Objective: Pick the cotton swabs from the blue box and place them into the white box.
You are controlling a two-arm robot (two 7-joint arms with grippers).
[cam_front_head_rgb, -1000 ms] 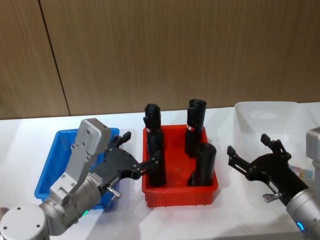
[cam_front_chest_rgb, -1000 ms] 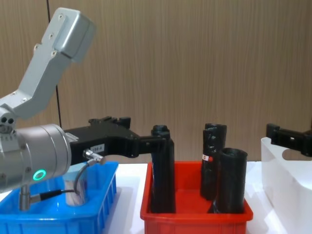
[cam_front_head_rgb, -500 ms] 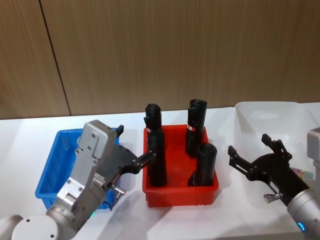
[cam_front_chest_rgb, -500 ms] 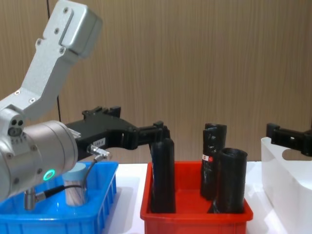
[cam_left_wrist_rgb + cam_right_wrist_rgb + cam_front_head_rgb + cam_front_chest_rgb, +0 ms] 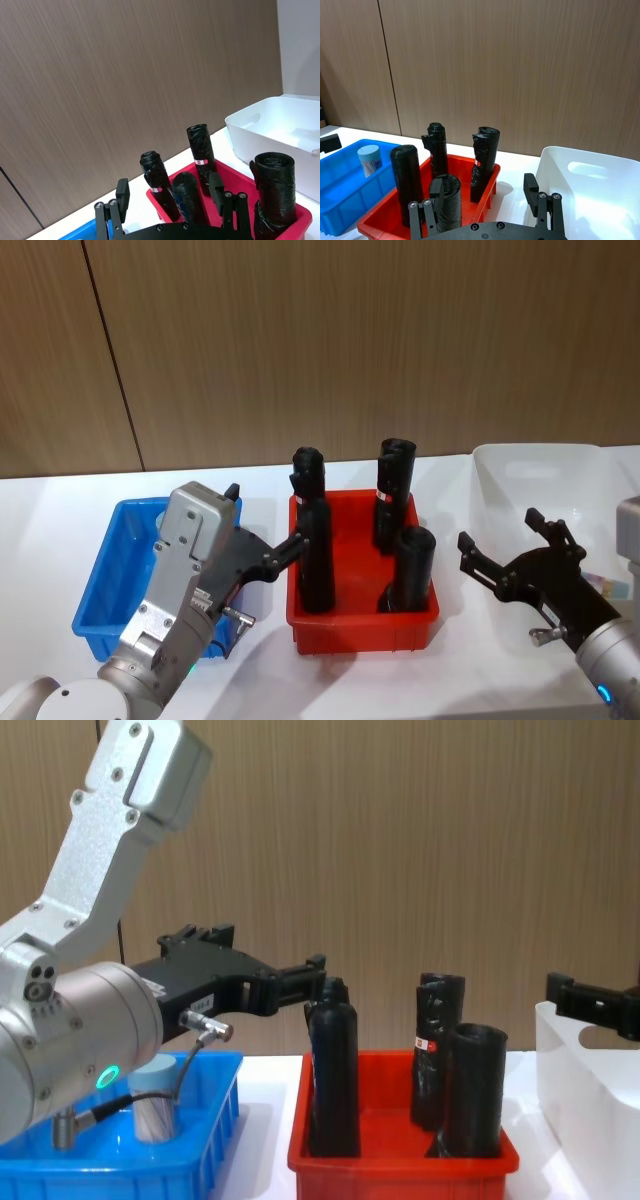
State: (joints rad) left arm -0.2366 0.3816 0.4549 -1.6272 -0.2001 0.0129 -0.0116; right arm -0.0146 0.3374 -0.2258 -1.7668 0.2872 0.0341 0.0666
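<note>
Getting ready to pick. Holding the left gripper (image 5: 265, 520) open and empty over the blue box (image 5: 100, 570) edge, to the right of the swab jar (image 5: 155, 1105) inside. Needing to drop down and grab. Parking the right gripper (image 5: 497, 527) open near the white box (image 5: 520, 465).

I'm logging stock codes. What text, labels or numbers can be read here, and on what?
Nothing can be read.
Red and white label on a black roll in the red bin: too small to read.
White sticker on the left tool: too small to read.
</note>
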